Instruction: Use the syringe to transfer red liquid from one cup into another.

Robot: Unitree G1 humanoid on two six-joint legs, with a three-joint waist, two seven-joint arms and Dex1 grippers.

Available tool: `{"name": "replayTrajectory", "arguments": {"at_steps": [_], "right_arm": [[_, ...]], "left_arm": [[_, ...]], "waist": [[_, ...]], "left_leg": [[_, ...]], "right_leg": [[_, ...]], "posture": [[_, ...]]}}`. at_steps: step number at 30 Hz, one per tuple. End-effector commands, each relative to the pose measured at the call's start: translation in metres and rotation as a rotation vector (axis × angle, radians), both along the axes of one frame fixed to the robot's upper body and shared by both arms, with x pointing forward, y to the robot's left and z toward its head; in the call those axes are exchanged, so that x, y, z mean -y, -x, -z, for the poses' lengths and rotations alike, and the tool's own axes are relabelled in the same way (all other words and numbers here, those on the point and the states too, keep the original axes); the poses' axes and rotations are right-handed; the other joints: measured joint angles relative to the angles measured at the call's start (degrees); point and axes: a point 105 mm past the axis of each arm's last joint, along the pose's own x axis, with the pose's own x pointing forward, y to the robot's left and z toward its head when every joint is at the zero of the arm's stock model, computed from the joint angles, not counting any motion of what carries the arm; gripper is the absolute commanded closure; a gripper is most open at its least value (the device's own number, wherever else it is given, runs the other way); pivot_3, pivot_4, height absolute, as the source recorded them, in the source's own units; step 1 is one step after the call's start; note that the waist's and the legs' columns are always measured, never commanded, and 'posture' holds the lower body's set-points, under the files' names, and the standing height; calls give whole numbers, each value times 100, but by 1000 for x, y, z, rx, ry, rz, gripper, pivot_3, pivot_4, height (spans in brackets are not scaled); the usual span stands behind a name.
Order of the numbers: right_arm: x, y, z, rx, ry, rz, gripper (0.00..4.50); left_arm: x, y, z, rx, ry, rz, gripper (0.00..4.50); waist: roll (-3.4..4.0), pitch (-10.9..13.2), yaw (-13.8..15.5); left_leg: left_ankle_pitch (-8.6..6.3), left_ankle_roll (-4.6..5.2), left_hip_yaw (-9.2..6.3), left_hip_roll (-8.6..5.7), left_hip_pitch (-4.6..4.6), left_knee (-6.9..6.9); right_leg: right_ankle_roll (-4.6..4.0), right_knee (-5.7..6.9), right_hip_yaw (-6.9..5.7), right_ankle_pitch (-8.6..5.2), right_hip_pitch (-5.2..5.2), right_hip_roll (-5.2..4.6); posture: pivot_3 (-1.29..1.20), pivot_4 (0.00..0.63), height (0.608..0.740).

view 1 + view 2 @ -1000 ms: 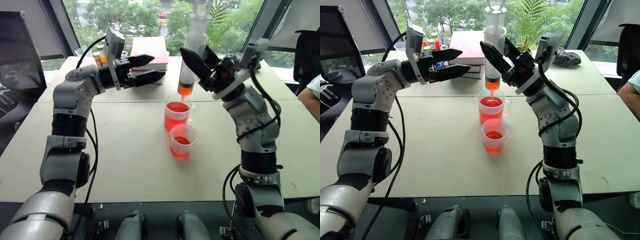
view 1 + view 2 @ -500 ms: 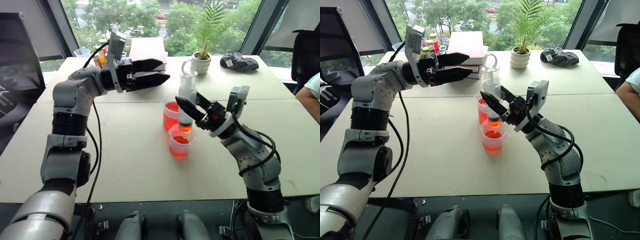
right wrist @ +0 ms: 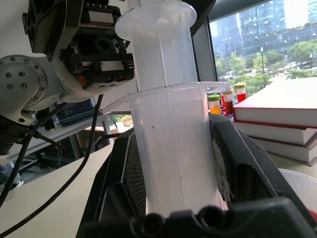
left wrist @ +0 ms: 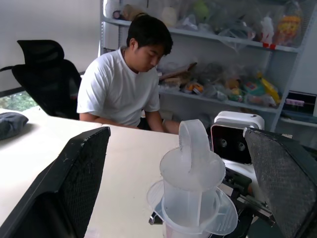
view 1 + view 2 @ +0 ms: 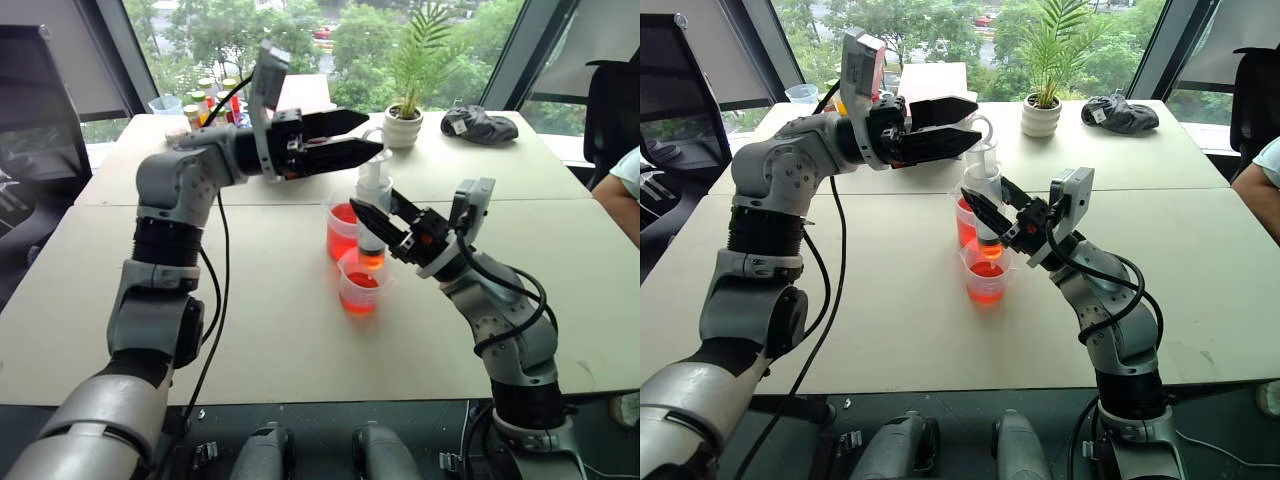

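My right gripper [image 5: 378, 212] is shut on the barrel of the clear syringe [image 5: 373, 195], which it holds upright. The syringe's orange-red tip [image 5: 370, 261] dips into the shorter clear cup [image 5: 361, 286], whose base holds red liquid [image 5: 362, 281]. Just behind stands the taller cup [image 5: 341, 231], red through its wall. My left gripper [image 4: 178, 135] reaches in from the left at the height of the white plunger [image 4: 191, 166]. Its fingers [image 4: 74, 183] are open, one on each side of the plunger head, with a gap on both sides.
Stacked books [image 5: 925, 80] and small capped tubes [image 5: 205, 100] sit at the back left. A potted plant [image 5: 405, 120] and a dark cloth [image 5: 478, 122] lie behind the cups. A person [image 4: 124, 84] sits at the table's right side, an arm [image 5: 620, 195] on it.
My right arm lowered the syringe from over the taller cup into the shorter one. My left gripper swung right until its fingers flanked the plunger head.
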Motion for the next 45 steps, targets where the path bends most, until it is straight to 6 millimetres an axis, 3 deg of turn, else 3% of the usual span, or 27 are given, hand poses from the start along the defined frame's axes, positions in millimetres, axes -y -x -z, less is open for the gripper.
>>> {"name": "replayTrajectory", "arguments": {"at_steps": [1, 6, 25, 36, 42, 45], "right_arm": [[1, 4, -10, 47, -7, 0, 3053], [0, 6, -10, 47, -3, -1, 3053], [2, 16, -54, 125, -42, 1, 3053], [8, 20, -68, 144, -50, 21, 3053], [6, 18, -62, 108, -44, 6, 3053], [1, 17, -54, 77, -31, -3, 3053]], "left_arm": [[1, 3, -14, 49, 25, 2, 1841], [2, 10, -12, 52, 11, 42, 4437], [12, 14, 46, 14, -153, 76, 4437], [17, 16, 64, -28, -178, 89, 4437], [14, 15, 55, -28, -168, 84, 4437], [7, 10, 47, -41, -145, 61, 3202]], "waist": [[0, 0, -5], [0, 0, -1], [0, 0, 6], [0, 0, 6], [0, 0, 4], [0, 0, 6]], "left_leg": [[0, 0, 0, 0, 0, 0], [0, 0, 0, 0, 0, 0], [0, 0, -1, 0, 0, 1], [0, 0, -1, 0, 0, 1], [0, 0, -1, 0, 0, 0], [0, 0, 0, 0, 0, 0]], "right_leg": [[0, 0, 0, 0, 0, 0], [0, 0, 0, 0, 0, 0], [0, 0, 1, 0, 0, -1], [0, 0, 1, 0, 0, -2], [0, 0, 1, 0, 0, -1], [0, 0, 1, 0, 0, -1]], "posture": [[0, 150, 740], [0, 150, 740], [0, 150, 740], [0, 150, 740], [0, 150, 740], [0, 150, 740]]}}
